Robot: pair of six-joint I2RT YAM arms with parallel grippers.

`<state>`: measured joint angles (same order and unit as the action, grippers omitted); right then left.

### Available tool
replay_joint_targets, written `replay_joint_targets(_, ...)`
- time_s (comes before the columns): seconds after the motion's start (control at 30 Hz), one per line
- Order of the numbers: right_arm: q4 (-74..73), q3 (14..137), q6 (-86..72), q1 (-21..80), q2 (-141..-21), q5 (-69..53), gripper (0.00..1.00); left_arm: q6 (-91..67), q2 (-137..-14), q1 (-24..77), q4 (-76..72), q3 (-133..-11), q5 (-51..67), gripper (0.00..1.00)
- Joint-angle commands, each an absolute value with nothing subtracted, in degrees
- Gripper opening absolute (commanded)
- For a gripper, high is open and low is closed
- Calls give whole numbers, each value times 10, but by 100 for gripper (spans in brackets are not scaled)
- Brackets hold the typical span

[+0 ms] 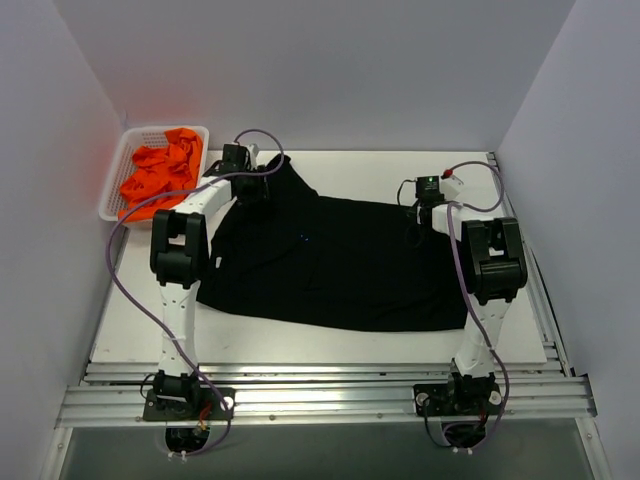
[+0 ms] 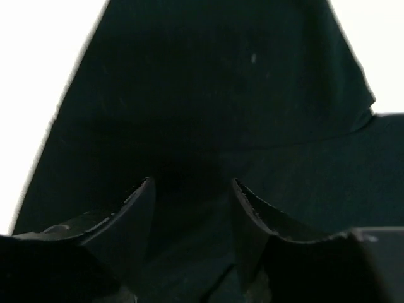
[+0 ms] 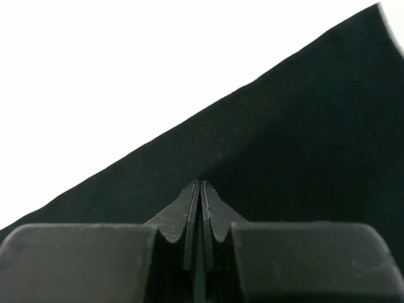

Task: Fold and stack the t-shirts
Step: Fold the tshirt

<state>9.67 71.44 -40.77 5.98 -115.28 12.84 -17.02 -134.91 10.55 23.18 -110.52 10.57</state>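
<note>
Plain pale walls point(image 1: 300, 70) enclose a white table point(image 1: 370, 170); aluminium rails point(image 1: 320, 395) line its near edge.

This is a robotics lab test cell, not a home. Plain white panels point(image 1: 300, 70) box in a white tabletop point(image 1: 370, 170) to the left, right and far side of the pincers. On the near side of the left pincer point(image 1: 255, 190) and right pincer point(image 1: 413, 232), two black-and-white arms point(image 1: 180, 250) are bolted to slotted aluminium rails point(image 1: 330, 398). Loose cables point(image 1: 262, 133) loop alongside them.
</note>
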Motion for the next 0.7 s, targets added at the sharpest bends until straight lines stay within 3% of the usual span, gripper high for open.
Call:
replay_joint_targets(0.0,83,737,-414,59,-1187,116,0,-175,-1332,131,272,-1100,57,55)
replay_joint_targets(0.27,84,761,-419,61,-1233,70,0,-220,-1241,138,231,-891,5,8)
replay_joint_targets(0.4,76,794,-418,65,-1257,53,0,-256,-1171,145,209,-785,-42,3)
replay_joint_targets(0.67,72,799,-420,67,-1276,46,0,-300,-1055,171,211,-650,-131,2)
